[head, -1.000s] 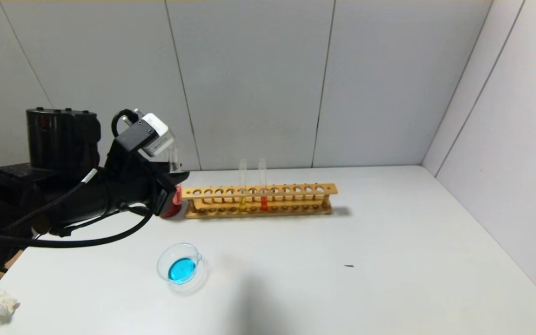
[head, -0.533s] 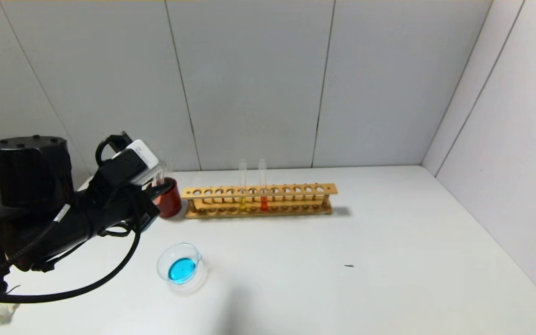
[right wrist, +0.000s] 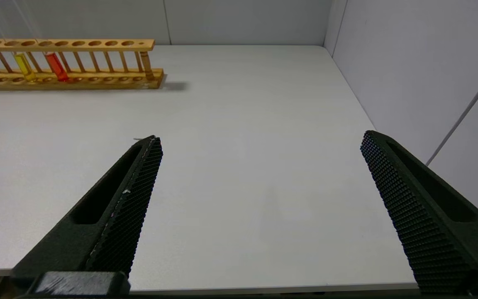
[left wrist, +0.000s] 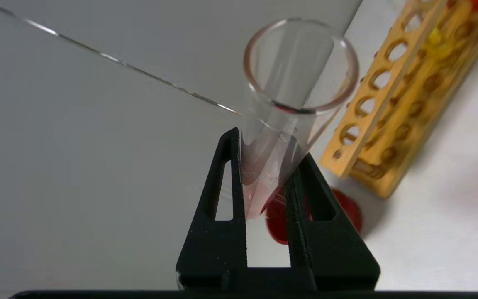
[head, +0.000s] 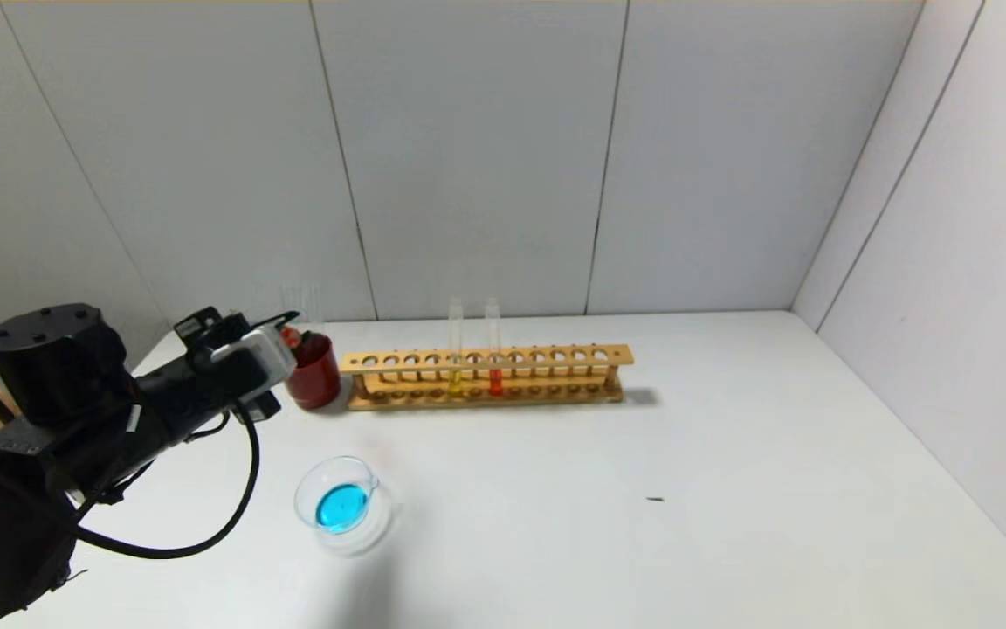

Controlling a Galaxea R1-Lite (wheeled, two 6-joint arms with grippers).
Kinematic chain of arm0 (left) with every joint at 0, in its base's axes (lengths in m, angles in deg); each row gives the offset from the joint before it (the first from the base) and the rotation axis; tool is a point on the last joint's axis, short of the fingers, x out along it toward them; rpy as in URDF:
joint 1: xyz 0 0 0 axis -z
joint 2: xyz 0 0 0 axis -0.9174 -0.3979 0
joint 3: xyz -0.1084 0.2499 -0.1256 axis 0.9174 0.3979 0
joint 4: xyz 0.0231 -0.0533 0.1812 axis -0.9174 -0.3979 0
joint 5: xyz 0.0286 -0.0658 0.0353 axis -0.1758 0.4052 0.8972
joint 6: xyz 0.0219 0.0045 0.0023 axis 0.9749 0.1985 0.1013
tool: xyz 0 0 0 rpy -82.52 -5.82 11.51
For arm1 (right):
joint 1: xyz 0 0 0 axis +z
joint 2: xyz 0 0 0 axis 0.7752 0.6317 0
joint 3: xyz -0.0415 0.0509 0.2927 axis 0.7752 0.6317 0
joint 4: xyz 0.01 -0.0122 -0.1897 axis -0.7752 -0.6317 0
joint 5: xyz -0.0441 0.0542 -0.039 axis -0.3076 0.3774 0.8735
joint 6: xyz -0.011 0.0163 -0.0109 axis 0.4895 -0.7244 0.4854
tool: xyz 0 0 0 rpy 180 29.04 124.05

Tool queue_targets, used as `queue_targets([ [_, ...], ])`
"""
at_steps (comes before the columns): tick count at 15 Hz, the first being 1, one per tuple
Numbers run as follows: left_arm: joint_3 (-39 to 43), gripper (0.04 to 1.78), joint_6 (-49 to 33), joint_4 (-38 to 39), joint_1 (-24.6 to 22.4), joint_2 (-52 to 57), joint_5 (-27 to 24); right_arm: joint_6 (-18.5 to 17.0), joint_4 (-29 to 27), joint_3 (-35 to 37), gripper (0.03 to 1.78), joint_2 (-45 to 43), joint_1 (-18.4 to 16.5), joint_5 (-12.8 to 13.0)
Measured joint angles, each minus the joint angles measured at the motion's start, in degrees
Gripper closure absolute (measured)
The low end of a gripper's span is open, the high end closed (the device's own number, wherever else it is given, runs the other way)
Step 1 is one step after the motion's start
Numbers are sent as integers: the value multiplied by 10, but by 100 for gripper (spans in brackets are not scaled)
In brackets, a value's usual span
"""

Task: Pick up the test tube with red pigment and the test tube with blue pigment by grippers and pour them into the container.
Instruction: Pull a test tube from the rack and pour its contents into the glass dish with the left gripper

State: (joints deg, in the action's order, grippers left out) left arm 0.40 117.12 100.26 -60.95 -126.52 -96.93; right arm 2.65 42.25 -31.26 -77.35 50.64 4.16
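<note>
Here my left gripper (left wrist: 264, 143) clamps a residue-stained test tube (left wrist: 288, 108).
Red cup (left wrist: 278, 216) sits beyond the tips; right gripper (right wrist: 259, 143) gapes.

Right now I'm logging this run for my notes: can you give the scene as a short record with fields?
left hand: shut on a tube with pinkish residue, in front of the dark red cup
right hand: open, holding nothing, over bare table
container: holds blue liquid, no red
rack: one yellow tube, one orange-red tube, both upright
</note>
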Motion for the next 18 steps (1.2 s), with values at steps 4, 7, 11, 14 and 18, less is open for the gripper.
queue_targets([
  [4,23,151,79,94,-51,-81,-111,0,0,0,6,0,0,0],
  [7,50,151,119,96,-59,-98,-118,0,0,0,6,0,0,0],
  [11,49,151,168,96,-62,-116,-129,0,0,0,6,0,0,0],
  [14,44,151,197,96,-64,-123,-130,0,0,0,6,0,0,0],
  [18,34,151,252,96,-75,-139,-146,0,0,0,6,0,0,0],
])
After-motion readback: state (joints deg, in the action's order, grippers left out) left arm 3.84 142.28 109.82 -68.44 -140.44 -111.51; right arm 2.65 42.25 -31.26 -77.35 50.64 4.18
